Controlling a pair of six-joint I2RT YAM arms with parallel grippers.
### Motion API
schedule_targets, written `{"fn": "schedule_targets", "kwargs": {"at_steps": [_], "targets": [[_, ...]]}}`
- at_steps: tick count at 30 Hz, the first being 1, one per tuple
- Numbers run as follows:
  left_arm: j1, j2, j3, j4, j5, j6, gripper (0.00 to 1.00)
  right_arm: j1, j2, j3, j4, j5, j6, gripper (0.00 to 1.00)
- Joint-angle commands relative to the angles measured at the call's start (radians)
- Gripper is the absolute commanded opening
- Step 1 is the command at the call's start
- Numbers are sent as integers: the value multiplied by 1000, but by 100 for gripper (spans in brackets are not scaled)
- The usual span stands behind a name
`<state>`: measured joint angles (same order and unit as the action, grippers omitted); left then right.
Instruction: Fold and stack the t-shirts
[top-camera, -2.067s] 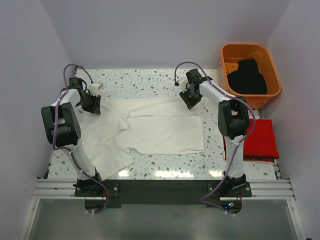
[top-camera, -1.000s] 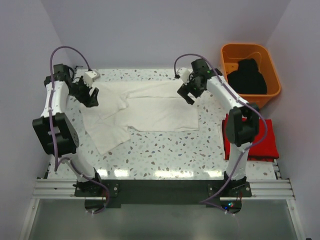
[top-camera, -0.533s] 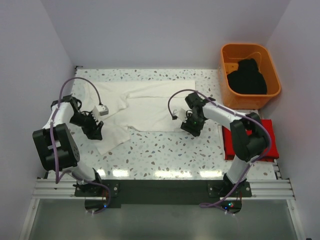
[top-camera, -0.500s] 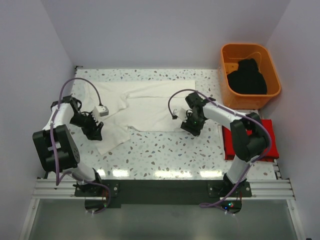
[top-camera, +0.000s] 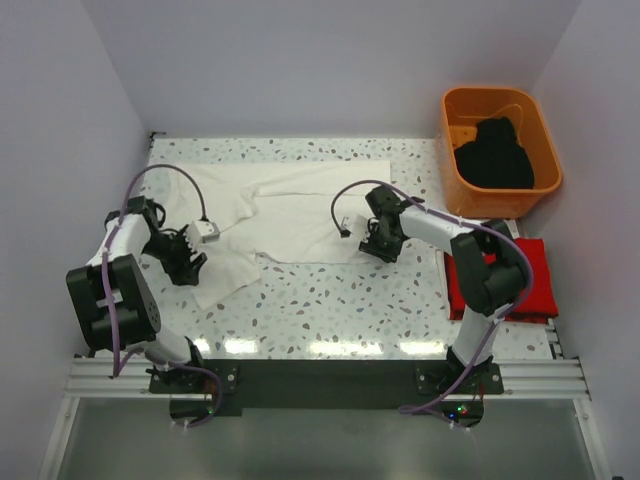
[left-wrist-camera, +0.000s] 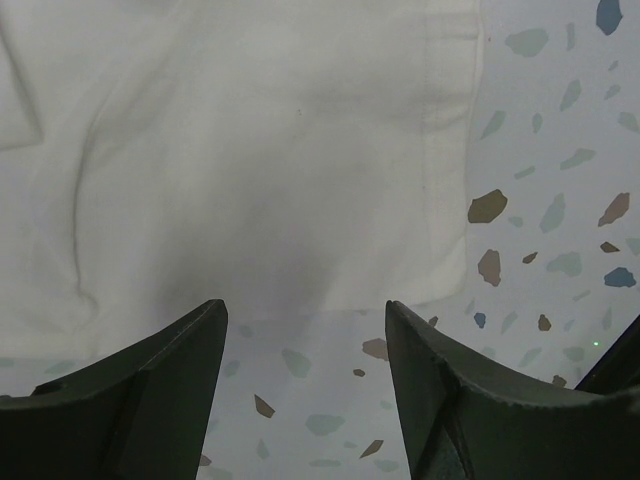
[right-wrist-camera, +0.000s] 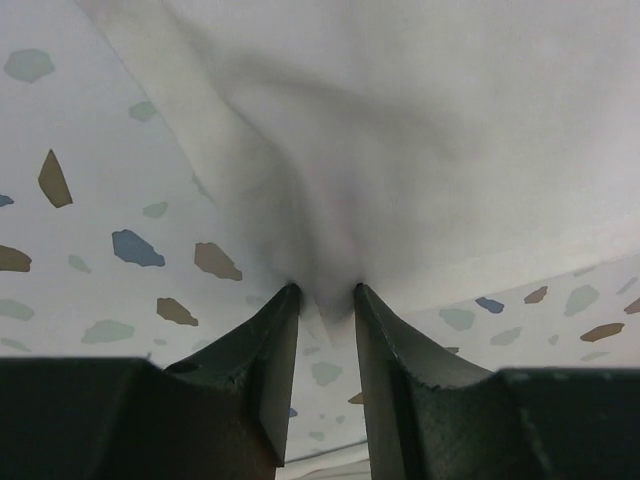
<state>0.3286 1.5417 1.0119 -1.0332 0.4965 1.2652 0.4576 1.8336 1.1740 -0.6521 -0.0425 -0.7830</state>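
Fabric at the near right corner of the spread white t-shirt is pinched between the narrowed jaws of the right gripper, likely so the hem can be lifted for a fold. The left gripper is held wide above the near left edge, apparently to match. The red t-shirt is laid folded at the right; the black t-shirt is seen in the orange tub.
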Motion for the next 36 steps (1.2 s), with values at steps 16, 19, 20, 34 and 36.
{"fn": "schedule_targets", "kwargs": {"at_steps": [16,19,20,34,36], "targets": [[-48,67,-170,263,-142,100,51,3,72,19,52,39,-1,0],[-49,86,-170,213,-159,102,36,3,59,22,40,39,1,0],[-49,87,-171,200,-164,102,32,3,56,24,37,38,-1,0],[59,-49,8,-136,-67,152,0,-7,-112,13,-147,-31,-22,0],[67,-61,2,-134,-59,157,0,-13,-123,7,-149,-33,-22,0]]}}
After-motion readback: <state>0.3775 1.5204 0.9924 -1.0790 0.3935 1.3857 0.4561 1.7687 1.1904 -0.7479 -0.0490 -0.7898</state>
